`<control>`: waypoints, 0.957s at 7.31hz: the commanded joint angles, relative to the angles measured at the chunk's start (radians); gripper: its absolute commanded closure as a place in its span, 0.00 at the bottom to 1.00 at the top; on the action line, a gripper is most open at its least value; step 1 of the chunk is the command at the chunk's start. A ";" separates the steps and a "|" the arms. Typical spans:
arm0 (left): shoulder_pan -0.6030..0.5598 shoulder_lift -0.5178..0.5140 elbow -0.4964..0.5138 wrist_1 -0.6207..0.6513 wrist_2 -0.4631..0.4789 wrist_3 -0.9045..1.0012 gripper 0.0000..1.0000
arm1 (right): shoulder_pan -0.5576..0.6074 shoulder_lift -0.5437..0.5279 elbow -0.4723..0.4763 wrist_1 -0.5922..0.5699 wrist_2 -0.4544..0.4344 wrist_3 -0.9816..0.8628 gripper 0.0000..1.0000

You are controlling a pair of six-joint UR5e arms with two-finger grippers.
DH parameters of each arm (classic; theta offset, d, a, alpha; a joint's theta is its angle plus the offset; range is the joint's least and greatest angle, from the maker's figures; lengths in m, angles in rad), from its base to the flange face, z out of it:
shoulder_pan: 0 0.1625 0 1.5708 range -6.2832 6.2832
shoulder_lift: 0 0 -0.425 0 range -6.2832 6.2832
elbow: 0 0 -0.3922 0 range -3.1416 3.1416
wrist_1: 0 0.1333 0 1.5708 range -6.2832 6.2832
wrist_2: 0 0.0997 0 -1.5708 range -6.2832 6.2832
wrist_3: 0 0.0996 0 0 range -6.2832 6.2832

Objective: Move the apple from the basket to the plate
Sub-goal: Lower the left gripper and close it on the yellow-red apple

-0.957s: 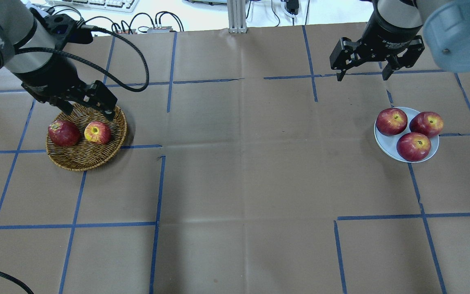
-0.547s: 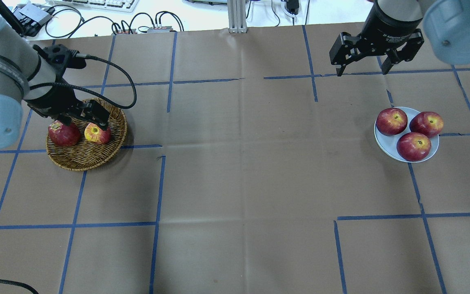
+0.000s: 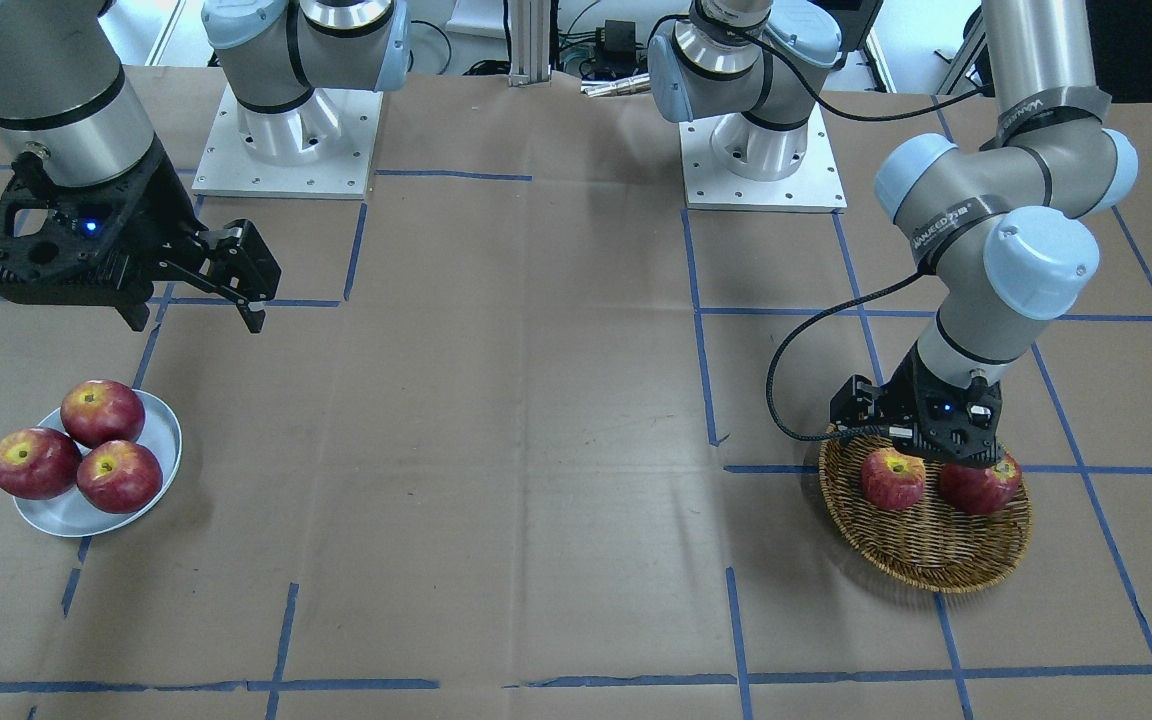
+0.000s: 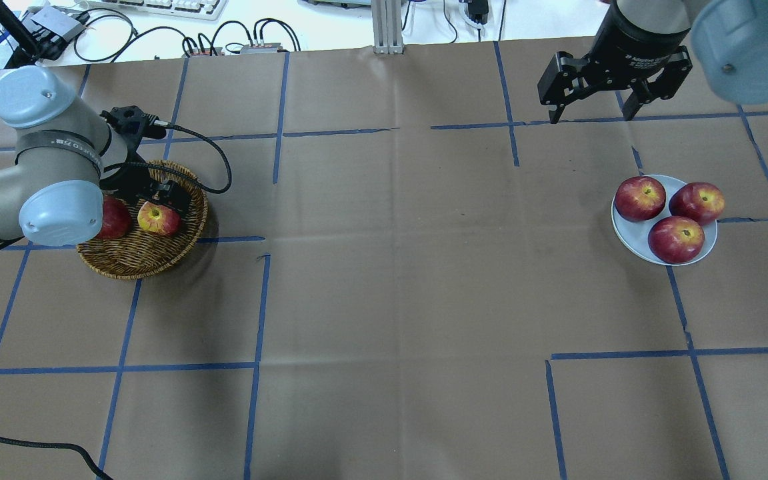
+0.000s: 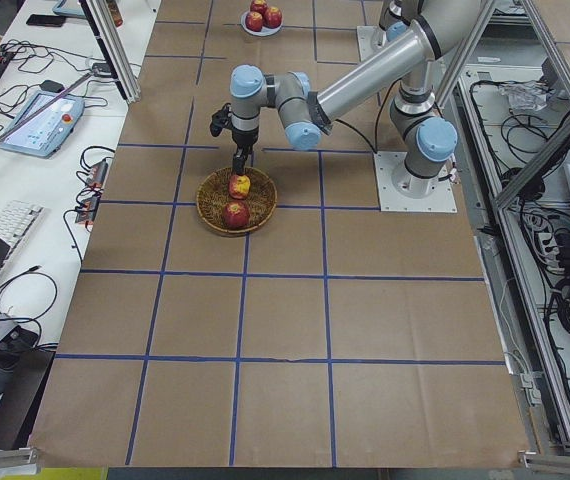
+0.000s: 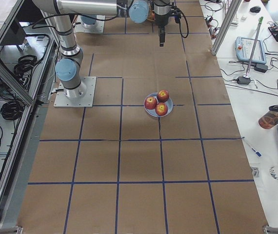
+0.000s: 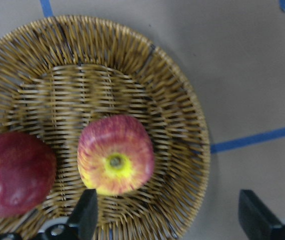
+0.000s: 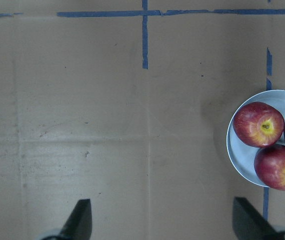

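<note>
The apple (image 4: 159, 219), pinkish-red with a yellow stem patch, lies in the woven basket (image 4: 144, 259) at the left beside a darker red apple (image 4: 114, 219). My left gripper (image 4: 161, 198) is open and low over the basket's far side. In the left wrist view the apple (image 7: 115, 161) sits just above one fingertip (image 7: 87, 215), with the gap between the fingers off to its side over the basket rim (image 7: 182, 120). The pale plate (image 4: 627, 230) at the right holds three red apples. My right gripper (image 4: 591, 119) is open and empty, hovering behind the plate.
The brown paper table cover (image 4: 397, 267) carries a grid of blue tape lines. The left arm's cable (image 4: 211, 143) loops above the basket. Cables and keyboards lie beyond the table's far edge (image 4: 224, 40).
My left arm has folded down and lowered the open gripper from above the basket's far rim to just over the apples. My right gripper has stayed almost still.
</note>
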 commanded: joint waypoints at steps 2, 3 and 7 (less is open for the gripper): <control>0.031 -0.077 0.036 0.019 0.000 0.028 0.01 | 0.000 0.000 0.002 0.000 0.001 0.000 0.00; 0.039 -0.083 0.032 0.020 0.000 0.033 0.01 | 0.000 0.000 0.005 0.002 0.000 0.000 0.00; 0.040 -0.141 0.029 0.022 0.001 0.030 0.06 | 0.000 -0.009 0.004 0.067 -0.002 0.004 0.00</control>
